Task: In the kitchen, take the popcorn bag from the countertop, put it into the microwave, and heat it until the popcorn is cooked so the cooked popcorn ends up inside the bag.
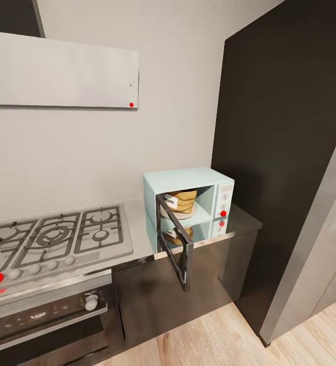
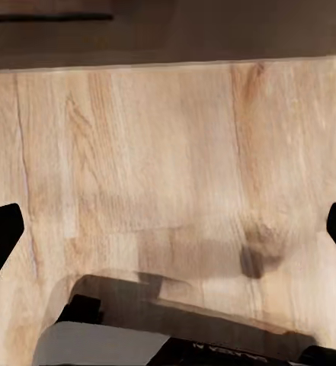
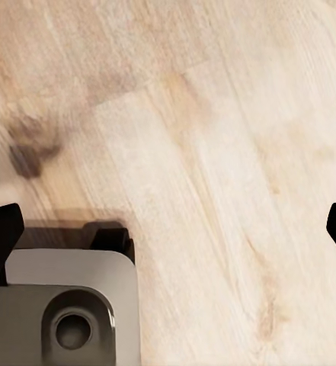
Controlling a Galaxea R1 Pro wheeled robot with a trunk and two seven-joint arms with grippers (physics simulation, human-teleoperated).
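Sitting inside the open mint-blue microwave [image 1: 188, 201], the tan popcorn bag [image 1: 182, 201] shows its white label; both grippers [image 2: 168, 229] [image 3: 168, 229] hang spread.

Head view: even, soft, moderately bright light; the counter [image 1: 239, 223] mirrors the microwave [image 1: 188, 203] near its front edge. Renders slightly soft, no motion blur. Wrist views: warm light on wood floor [image 2: 168, 152], with diffuse dark shadow patches.

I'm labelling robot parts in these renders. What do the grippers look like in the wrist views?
Little shows: the left gripper and the right gripper each appear as two plain black fingertips at the frame's edges, with no visible markings or cables. Below them sits the robot's grey-and-black base.
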